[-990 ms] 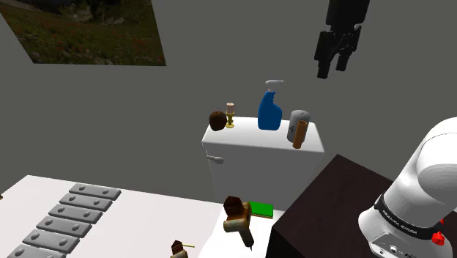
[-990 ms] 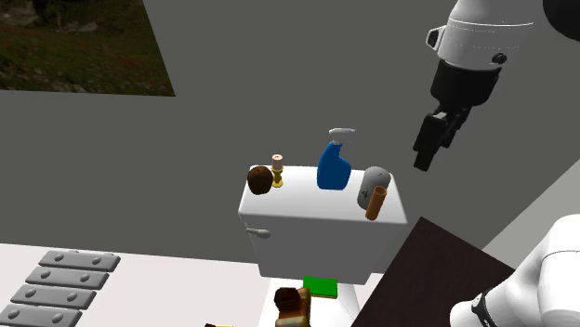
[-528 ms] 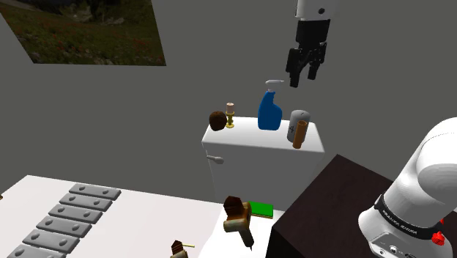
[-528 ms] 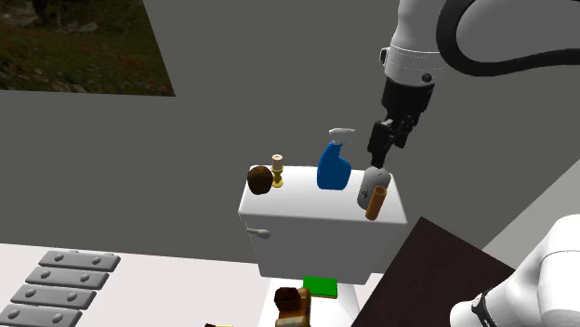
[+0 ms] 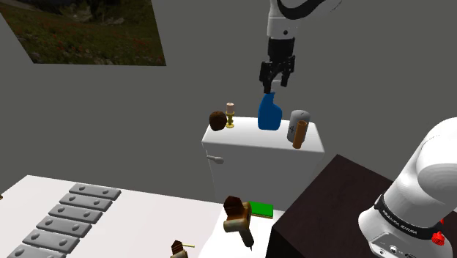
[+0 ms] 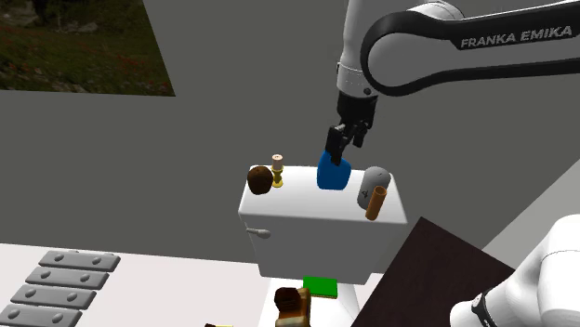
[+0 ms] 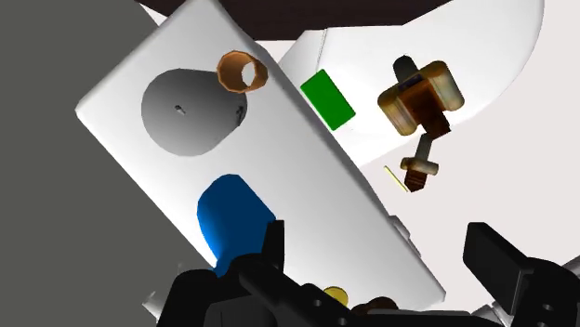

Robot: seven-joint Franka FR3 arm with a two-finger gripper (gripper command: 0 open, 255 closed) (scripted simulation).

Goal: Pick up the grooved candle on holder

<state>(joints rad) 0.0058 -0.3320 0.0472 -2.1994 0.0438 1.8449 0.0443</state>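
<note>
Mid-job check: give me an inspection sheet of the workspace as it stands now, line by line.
Surface: white toilet tank lid, crowded.
Job's things: candle on gold holder, upright, untouched.
Clutter: brown round object beside the candle; blue spray bottle; grey cylinder; brown tube; green pad and brown figure lower down, in front.
Grippers: tool open, above the blue spray bottle, to the shoulder view's right of the candle.
Cables: nothing seen.
Surroundings: grey wall, framed picture, dark stand, grey slabs on white floor.
</note>
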